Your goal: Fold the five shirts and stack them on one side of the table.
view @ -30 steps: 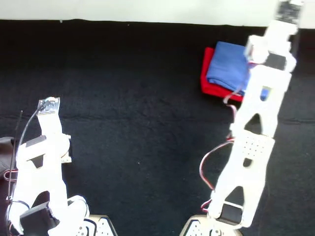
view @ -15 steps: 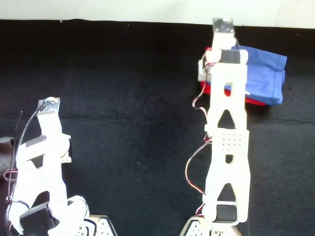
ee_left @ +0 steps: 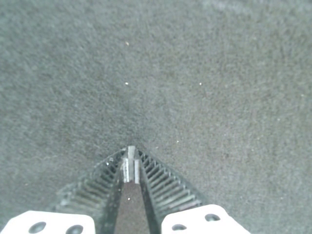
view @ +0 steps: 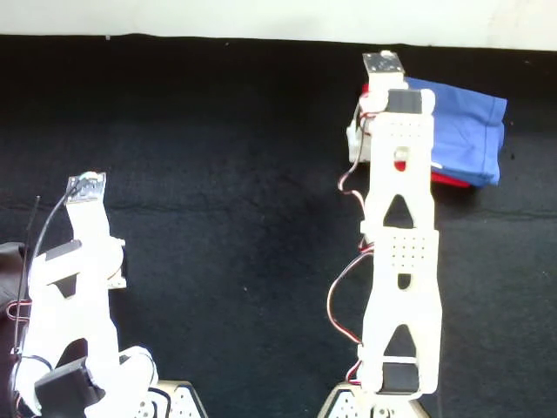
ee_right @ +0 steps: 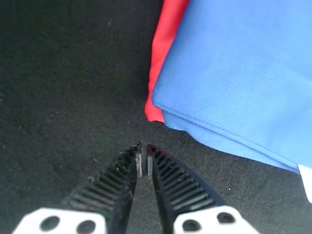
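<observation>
Table [view: 244, 174] from my seat, blue shirt [view: 466, 131] on red shirt [ee_right: 163, 53] at 1 o'clock, right gripper [ee_right: 144, 163] pinched closed on nothing just beside them, left gripper [ee_left: 130, 161] likewise closed and empty, 8 o'clock.

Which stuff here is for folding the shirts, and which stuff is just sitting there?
For the job:
- blue shirt, folded, lying on top
- red shirt, folded, underneath
- right gripper, by the shirts' corner
- left gripper, far from the shirts

Just there:
- black table cover
- red and white wires along the right arm
</observation>
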{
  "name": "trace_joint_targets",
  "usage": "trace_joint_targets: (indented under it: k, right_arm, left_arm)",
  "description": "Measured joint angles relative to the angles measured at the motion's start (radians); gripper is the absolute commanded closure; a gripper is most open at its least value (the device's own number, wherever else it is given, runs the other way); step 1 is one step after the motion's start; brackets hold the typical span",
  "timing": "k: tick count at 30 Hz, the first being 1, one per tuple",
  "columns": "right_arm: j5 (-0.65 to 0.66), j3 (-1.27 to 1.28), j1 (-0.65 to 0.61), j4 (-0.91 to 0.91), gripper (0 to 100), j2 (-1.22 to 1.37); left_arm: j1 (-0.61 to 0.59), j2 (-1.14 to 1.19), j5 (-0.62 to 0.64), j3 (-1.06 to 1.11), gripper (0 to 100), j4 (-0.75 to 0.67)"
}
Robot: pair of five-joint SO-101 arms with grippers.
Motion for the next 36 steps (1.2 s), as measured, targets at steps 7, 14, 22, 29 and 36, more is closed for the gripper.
trace_joint_targets:
  k: [7,14,22,29,36]
  right_arm:
    - [0.005,-0.002,0.0,0.0,91.3,-0.247]
    - [0.006,-0.009,0.002,-0.005,82.7,-0.238]
    - [0.006,-0.015,0.0,-0.052,82.6,-0.054]
    - [0.006,-0.015,0.0,-0.083,82.5,-0.043]
    - [0.006,-0.015,-0.028,-0.083,78.8,-0.043]
  left_arm:
    - [0.0,0.0,0.0,0.0,99,0.0]
    - [0.0,0.0,0.0,0.0,99,0.0]
    - [0.0,0.0,0.0,0.0,99,0.0]
    - [0.002,0.0,0.0,0.0,99,0.0]
    - [0.006,0.0,0.0,0.0,99,0.0]
